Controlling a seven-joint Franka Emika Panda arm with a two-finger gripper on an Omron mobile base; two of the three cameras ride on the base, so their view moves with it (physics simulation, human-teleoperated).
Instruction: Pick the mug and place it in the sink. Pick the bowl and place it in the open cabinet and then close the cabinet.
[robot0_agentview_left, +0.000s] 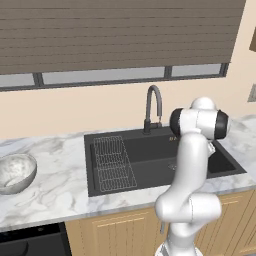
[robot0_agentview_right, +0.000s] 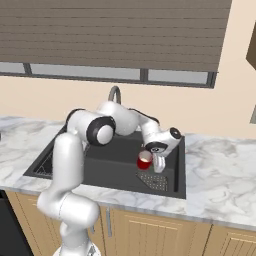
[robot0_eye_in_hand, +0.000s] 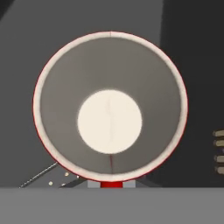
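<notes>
From the right base view I see the arm reaching forward and down into the sink (robot0_agentview_right: 120, 165), with the tool (robot0_agentview_right: 152, 161) low over the basin's right part. The mug (robot0_agentview_right: 144, 161) hangs right at the tool, its red body just above the drain grate (robot0_agentview_right: 155, 182); I cannot tell whether its base touches the sink floor. In the hand view I look straight down into the mug (robot0_eye_in_hand: 110, 107), its white inside and thin red rim close below the camera, and the tool's jaws stand apart, with the mug's red handle between them at the bottom of that view.

In the left base view the sink (robot0_agentview_left: 150, 150) sits in the marble bench (robot0_agentview_left: 60, 185), with the wire grid rack (robot0_agentview_left: 112, 162) in its left part and the dark faucet (robot0_agentview_left: 152, 107) behind it. The bowl (robot0_agentview_left: 15, 172) stands upright on the bench, well to the left of the sink.
</notes>
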